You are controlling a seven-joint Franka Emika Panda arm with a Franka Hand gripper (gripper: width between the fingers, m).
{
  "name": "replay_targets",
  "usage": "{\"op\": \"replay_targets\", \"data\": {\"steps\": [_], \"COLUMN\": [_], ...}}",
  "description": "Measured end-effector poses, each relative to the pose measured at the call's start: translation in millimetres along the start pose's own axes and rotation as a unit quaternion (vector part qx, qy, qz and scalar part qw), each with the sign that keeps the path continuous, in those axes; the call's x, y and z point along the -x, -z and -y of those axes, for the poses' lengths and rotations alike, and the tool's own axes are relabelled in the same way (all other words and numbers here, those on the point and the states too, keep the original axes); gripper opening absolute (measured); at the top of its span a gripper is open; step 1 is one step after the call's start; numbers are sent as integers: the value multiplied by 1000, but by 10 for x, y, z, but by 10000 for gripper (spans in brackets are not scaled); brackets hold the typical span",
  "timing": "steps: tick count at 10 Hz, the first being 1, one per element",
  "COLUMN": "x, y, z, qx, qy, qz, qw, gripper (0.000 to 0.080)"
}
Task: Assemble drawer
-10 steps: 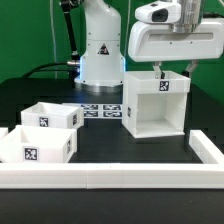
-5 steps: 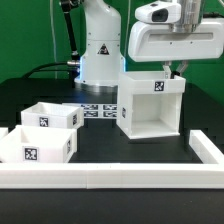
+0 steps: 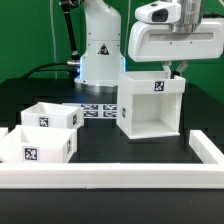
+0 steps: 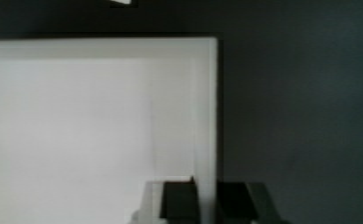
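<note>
Nearest us, a white rail [image 3: 110,178] borders the table's front and the exterior view's right. Behind it, on the left, the nearer drawer box [image 3: 40,147] and the farther drawer box [image 3: 55,117] sit open upward. Mid-table, the drawer case [image 3: 150,115] stands upright, its open face toward us, well apart from both. At its top edge, toward the right, our gripper [image 3: 168,69] is clamped on a thin wall. The marker board [image 3: 100,110] lies behind.

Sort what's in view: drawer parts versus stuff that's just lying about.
Job: case, gripped at its top edge by the gripper; front box; back box.
Lying about: marker board; white rail.
</note>
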State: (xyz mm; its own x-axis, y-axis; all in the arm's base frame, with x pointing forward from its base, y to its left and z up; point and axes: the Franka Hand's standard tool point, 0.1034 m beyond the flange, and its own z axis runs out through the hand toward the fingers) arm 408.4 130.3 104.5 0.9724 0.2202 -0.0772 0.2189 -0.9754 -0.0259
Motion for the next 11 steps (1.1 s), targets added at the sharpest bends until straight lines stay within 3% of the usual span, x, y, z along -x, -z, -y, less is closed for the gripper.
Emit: {"op": "replay_targets", "data": {"steps": [9, 11], "x": [-1111, -1245], "y": [115, 153], "z": [-600, -692], "qx": [-11, -10], "qy": [-28, -25], "qz": [-37, -46], "qw": [999, 999], "gripper": [38, 38]}}
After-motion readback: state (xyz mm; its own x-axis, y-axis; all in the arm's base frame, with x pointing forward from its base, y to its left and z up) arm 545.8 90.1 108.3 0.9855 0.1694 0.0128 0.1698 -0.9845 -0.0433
